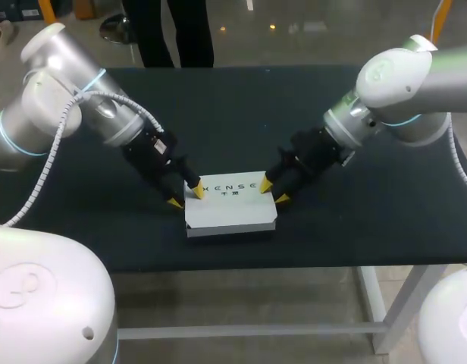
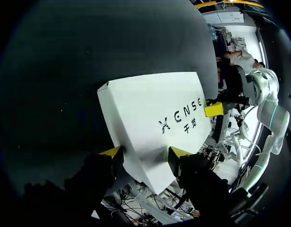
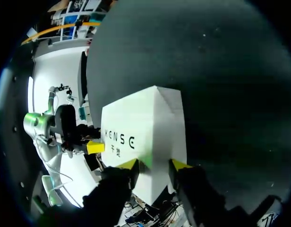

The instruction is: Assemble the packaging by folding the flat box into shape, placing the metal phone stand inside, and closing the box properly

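Closest to the head camera, the white bases of both arms sit low at the view's sides. Beyond them lies the dark table [image 1: 241,114]. The white box [image 1: 230,208] lies flat on it, close to the front edge and about midway across. Its lid is down and dark print shows on top.

The left arm [image 1: 67,98] comes in from the left and slants down to the box's left end. The left pincer [image 1: 186,197] has its fingers apart. One yellow tip is over the lid near the left edge and the other is just outside that edge, by the box's side. In the left wrist view the box's end lies between the two tips, with each tip at or against white card. I cannot tell how firmly they press.

The right arm [image 1: 400,83] comes in from the right and slants down to the box's right end. The right pincer [image 1: 274,192] also has its fingers apart. One tip is over the lid by the right edge and the other is just past it, above the table. In the right wrist view the box's near end sits between the tips.

The two pincers face each other across the length of the box, well apart.
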Robot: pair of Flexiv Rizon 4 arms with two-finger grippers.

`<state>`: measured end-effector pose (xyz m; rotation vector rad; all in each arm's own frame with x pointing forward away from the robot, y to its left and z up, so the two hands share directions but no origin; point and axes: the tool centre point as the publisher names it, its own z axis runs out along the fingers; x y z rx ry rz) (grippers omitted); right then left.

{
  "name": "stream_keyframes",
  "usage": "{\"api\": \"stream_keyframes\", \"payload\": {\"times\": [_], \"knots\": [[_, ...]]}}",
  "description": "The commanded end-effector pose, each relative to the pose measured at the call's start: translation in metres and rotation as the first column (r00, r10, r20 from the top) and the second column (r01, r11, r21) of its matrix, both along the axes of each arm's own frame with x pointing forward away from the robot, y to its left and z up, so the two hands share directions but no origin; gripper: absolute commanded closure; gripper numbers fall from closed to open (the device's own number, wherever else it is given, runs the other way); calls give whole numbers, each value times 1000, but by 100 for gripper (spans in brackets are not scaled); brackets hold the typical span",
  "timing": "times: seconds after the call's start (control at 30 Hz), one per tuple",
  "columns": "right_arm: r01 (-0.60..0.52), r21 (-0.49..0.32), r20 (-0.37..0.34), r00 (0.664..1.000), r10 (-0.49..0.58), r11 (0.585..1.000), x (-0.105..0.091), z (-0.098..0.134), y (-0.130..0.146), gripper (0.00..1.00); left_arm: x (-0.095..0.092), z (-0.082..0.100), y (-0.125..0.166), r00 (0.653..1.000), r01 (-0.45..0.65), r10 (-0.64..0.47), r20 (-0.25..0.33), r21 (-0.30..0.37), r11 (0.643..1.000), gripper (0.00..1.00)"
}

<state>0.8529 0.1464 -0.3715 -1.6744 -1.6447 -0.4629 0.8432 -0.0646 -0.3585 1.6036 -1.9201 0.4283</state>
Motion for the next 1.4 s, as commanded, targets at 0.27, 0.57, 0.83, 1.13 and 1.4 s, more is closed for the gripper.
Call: {"api": "stream_keyframes", "payload": {"times": [0.27, 0.57, 0.83, 1.13, 1.4], "knots": [[-16, 8, -38, 999, 16, 1000, 8, 2, 2, 54, 3, 5, -3, 1000, -2, 2, -27, 13, 1000, 35], [-20, 7, -58, 998, 20, 1000, 9, 6, 4, 54, 3, 8, -2, 999, -11, 12, -43, 27, 1000, 33], [-18, 6, -91, 996, 19, 1000, 12, 8, 6, 54, 6, 9, -3, 996, -16, 20, -89, 45, 999, 35], [-22, 10, -134, 991, 23, 1000, 17, 9, 8, 54, 10, 11, -2, 992, -22, 28, -127, 53, 998, 36], [-25, 11, -161, 987, 26, 1000, 18, 10, 9, 55, 12, 12, -2, 988, -28, 37, -147, 65, 997, 36]]}}
